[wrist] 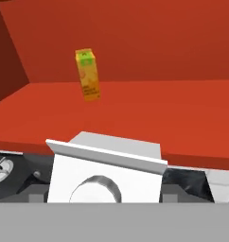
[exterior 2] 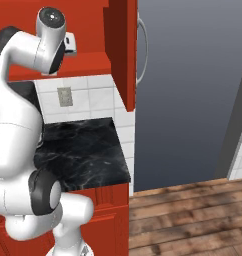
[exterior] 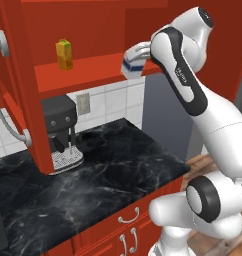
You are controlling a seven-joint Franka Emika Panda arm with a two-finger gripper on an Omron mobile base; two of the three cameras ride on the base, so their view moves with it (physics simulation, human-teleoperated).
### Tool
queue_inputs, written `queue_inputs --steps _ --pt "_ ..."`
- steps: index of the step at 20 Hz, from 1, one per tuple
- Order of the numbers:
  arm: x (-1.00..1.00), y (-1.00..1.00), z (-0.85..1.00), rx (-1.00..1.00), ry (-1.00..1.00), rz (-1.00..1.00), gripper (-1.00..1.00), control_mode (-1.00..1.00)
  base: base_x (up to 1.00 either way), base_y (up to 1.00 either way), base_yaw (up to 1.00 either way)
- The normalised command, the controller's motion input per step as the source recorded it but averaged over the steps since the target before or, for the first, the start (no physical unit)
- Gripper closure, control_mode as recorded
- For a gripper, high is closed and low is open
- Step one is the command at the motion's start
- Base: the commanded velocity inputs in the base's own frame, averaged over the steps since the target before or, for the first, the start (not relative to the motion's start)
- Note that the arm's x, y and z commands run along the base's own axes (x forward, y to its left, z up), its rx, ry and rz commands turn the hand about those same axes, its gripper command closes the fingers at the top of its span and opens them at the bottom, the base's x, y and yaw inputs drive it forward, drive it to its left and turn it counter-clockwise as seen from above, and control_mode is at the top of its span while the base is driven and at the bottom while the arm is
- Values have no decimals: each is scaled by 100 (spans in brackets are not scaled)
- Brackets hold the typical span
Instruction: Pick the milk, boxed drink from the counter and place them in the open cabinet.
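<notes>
The fingers [exterior: 135, 62] grip the milk [exterior: 131, 68] at the front edge of the open cabinet [exterior: 88, 70], level with its red shelf. The boxed drink [exterior: 64, 54] stands upright farther back on that shelf, well apart from the milk, above the black counter [exterior: 108, 165]

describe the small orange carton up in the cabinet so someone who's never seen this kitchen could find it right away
Start at the red wall cabinet standing open above the glossy black marble counter. On its red shelf, toward the back left, stands a small upright orange-yellow rectangular drink carton with a green top. Its colours set it apart from the white, blue-banded milk carton at the shelf's front edge.
</notes>
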Motion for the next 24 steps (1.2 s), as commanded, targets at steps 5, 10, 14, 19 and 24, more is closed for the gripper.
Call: queue_inputs --steps 5,10,14,19,24 --pt "0 0 3 0 -11 0 100 -100 0 0 0" --pt "3 0 0 0 -7 0 100 -100 0 0 0" --pt "31 0 0 0 2 0 100 -100 0 0 0" --pt "48 2 0 0 9 0 100 -100 0 0 0" --pt "35 4 0 0 7 0 100 -100 0 0 0"
